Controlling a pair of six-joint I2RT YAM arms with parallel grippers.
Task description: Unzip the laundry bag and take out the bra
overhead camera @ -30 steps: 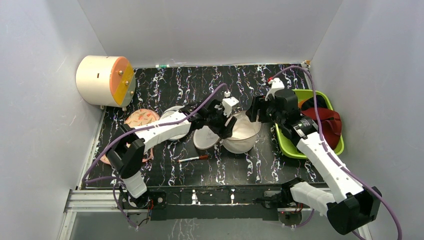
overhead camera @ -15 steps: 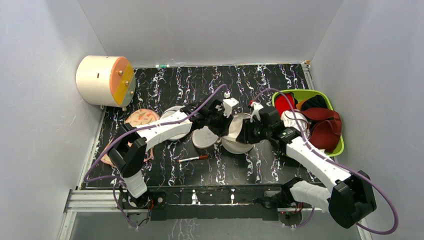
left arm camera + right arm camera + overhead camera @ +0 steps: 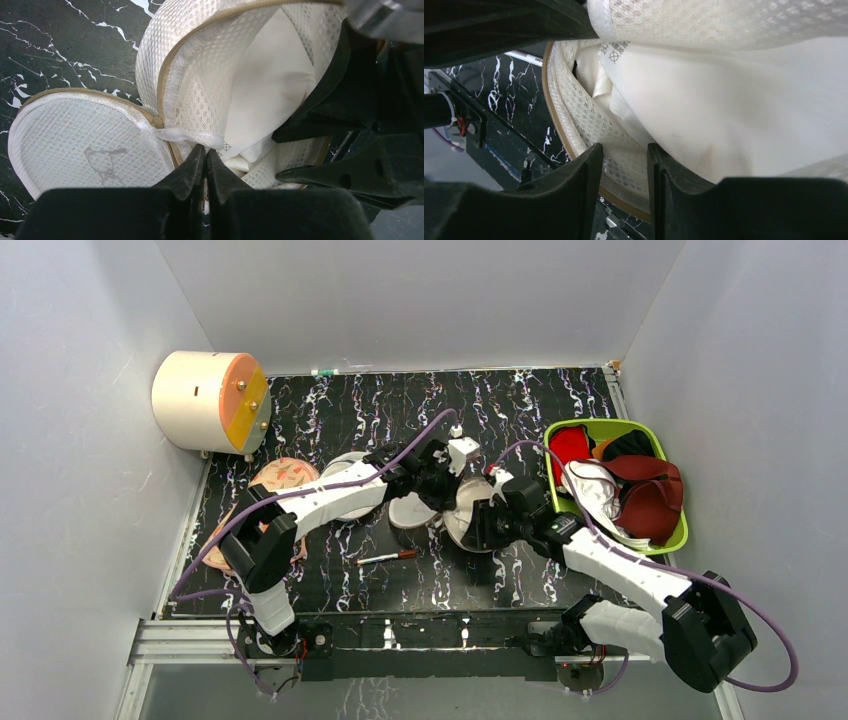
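Bra lies bunched inside the open laundry bag on the table, straight ahead of the nearer right gripper, its fingers narrowly apart astride the lower mesh wall, grip unclear, while the left gripper sits pinched together at the bag's hinge.
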